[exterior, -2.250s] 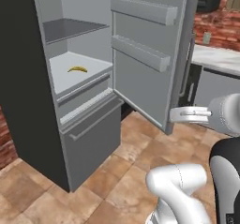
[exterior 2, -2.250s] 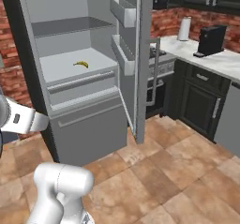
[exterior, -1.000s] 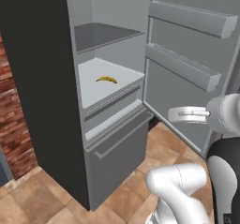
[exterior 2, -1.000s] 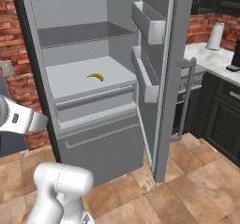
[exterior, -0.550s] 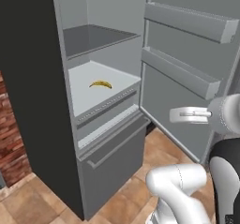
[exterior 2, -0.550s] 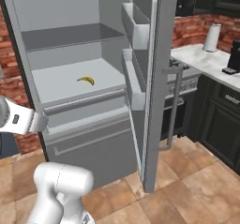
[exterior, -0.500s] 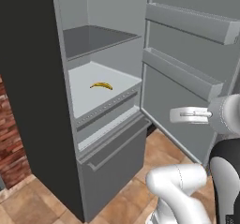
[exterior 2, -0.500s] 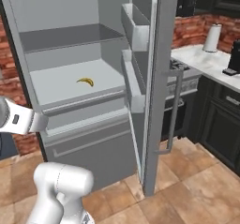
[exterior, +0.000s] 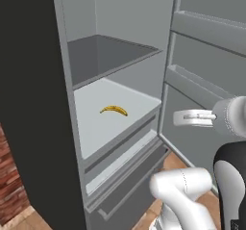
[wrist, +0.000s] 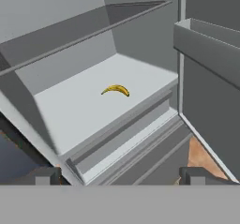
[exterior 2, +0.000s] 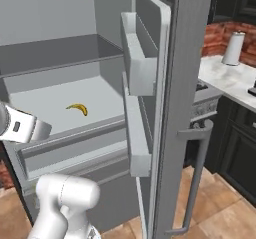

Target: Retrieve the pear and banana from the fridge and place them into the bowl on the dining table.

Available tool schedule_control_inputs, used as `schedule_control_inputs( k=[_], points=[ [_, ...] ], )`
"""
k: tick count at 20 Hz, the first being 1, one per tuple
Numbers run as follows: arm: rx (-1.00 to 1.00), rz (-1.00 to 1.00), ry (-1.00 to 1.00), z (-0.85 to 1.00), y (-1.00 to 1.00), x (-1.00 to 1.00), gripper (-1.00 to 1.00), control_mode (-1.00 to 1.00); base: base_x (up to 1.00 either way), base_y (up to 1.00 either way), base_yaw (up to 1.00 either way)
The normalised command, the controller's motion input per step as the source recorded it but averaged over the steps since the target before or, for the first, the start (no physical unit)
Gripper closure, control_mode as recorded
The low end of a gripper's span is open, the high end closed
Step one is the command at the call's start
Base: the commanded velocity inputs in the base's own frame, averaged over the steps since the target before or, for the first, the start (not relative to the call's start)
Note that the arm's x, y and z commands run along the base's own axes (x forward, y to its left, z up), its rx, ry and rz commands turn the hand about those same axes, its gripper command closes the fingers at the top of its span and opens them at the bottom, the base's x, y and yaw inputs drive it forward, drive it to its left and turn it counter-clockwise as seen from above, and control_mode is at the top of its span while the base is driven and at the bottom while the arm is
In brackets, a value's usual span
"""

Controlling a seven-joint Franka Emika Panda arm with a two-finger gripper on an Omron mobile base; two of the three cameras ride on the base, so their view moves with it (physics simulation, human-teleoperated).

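Note:
The fridge (exterior: 129,17) stands wide open in front of me, its light grey inside showing. A small curved yellow banana (exterior: 114,110) lies alone on the lower shelf (exterior 2: 77,108), also seen in the hand view (wrist: 116,90). My gripper (exterior: 178,118) hangs in front of the open compartment, higher than that shelf and short of it, roughly in line with the banana. It is open with nothing between its fingers (wrist: 44,175). The pear is hidden or out of view. The bowl and the dining table are out of view.
The open fridge door (exterior 2: 175,83) with its shelf bins and bar handle (exterior 2: 197,178) stands close on my right. A closed drawer (exterior: 120,176) sits under the banana's shelf. A counter with a paper towel roll (exterior 2: 233,48) and dark cabinets (exterior 2: 240,148) lie further right.
The base has driven closer to the fridge, so the shelves and banana now loom larger in both base views. The arm has kept its pose; the banana has not moved.

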Motion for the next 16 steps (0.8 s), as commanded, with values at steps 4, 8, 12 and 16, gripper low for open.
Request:
schedule_control_inputs(
  k=[4,8,12,16],
  points=[
    [0.0,0.0,0.0,0.0,0.0,0.0,-1.0,1.0,0.96,0.06,0.0],
    [0.0,0.0,0.0,0.0,0.0,0.0,-1.0,1.0,0.96,0.19,0.0],
    [0.0,0.0,0.0,0.0,0.0,0.0,-1.0,1.0,0.81,0.28,0.0],
    [0.0,0.0,0.0,0.0,0.0,0.0,-1.0,1.0,0.29,0.15,0.0]
  ],
)
